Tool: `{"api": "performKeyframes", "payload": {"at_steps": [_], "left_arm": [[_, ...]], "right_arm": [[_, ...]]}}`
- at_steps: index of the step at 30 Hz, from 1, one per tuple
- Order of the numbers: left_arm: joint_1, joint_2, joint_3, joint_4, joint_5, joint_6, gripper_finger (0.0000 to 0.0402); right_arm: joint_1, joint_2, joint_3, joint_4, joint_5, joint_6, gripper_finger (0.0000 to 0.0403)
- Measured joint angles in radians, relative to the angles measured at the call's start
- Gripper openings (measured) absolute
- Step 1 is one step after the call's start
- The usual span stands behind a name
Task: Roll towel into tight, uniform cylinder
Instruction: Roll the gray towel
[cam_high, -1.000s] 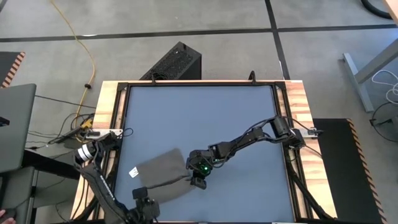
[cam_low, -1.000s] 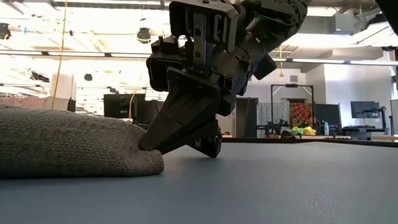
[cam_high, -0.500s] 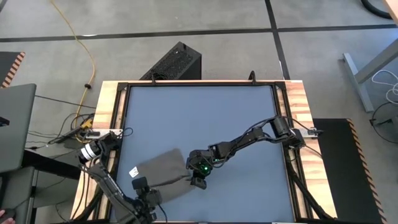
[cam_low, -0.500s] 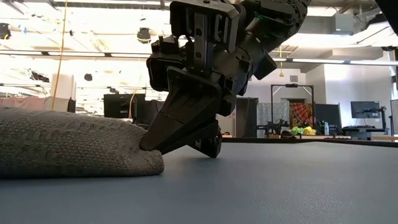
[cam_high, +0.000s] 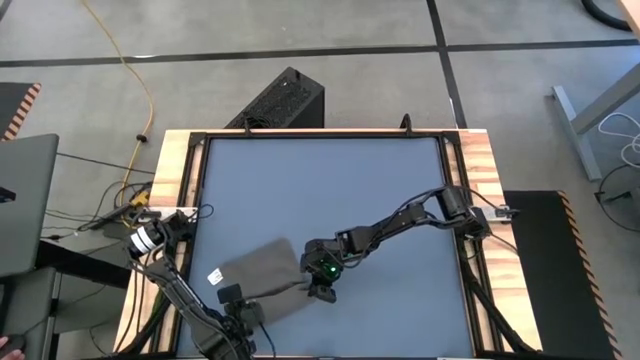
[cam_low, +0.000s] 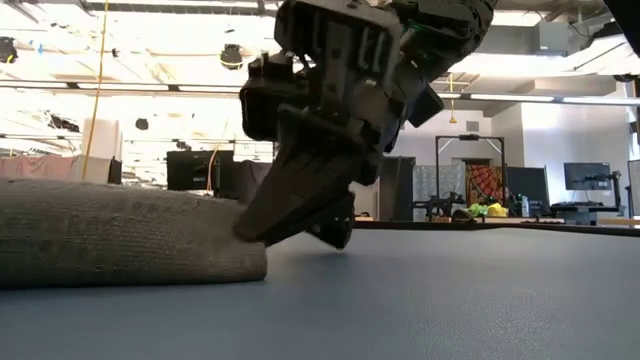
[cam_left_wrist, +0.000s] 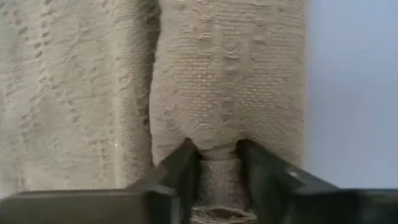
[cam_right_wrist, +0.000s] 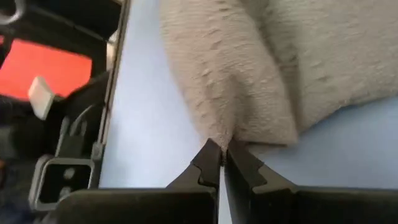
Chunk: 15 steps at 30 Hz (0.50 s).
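The taupe towel (cam_high: 258, 272) lies folded on the blue table top (cam_high: 330, 180), near the front left, with its white tag (cam_high: 214, 277) at its left edge. In the low view it is a low hump (cam_low: 120, 235) resting on the table. My left gripper (cam_high: 238, 300) is at the towel's near left part and is partly open around a thick band of cloth (cam_left_wrist: 217, 149). My right gripper (cam_high: 320, 290) is at the towel's near right corner and is shut on the cloth (cam_right_wrist: 219, 149). My left gripper straddles a bunched fold at the end of the towel's thick band (cam_left_wrist: 217, 165) with its two parted fingers. The cloth is puckered just past the fingertips (cam_left_wrist: 186, 155). The fingers come from the table's near left side. The towel lies on the table. My right gripper pinches the towel's edge at its near right corner (cam_right_wrist: 229, 134) between its nearly closed fingers. The fingers slant down from the table's right, their tips (cam_low: 248, 230) low over the table at the towel's end. The rest of the towel lies on the table.
The table top has a black frame (cam_high: 195, 200) and wooden side rails (cam_high: 170, 180). Bare blue surface (cam_high: 380, 190) stretches to the far and right edges. A black box (cam_high: 280, 100) and cables (cam_high: 130, 70) lie on the floor beyond the table.
My left gripper has moved from the table's near edge toward the far edge, onto the towel's near left part. My right gripper stays at the towel's right corner and has shifted slightly. In the low view the towel's hump has sunk a little flatter.
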Motion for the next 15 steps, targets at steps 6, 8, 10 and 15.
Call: {"api": "performKeyframes", "payload": {"at_steps": [6, 8, 10, 15], "left_arm": [[0.000, 0.003, -0.001, -0.030, -0.023, -0.008, 0.0016], [0.000, 0.003, -0.001, -0.034, -0.027, -0.007, 0.0018], [-0.001, 0.003, -0.002, -0.034, -0.031, -0.002, 0.0018], [-0.001, 0.004, -0.002, -0.036, -0.038, -0.002, 0.0013]], "right_arm": [[-0.018, -0.048, 0.000, -0.035, -0.157, -0.096, 0.0049], [-0.033, -0.074, -0.002, -0.074, -0.178, -0.117, 0.0063], [-0.046, -0.093, 0.001, -0.073, -0.177, -0.153, 0.0077], [-0.059, -0.106, 0.001, -0.069, -0.100, -0.263, 0.0118]]}}
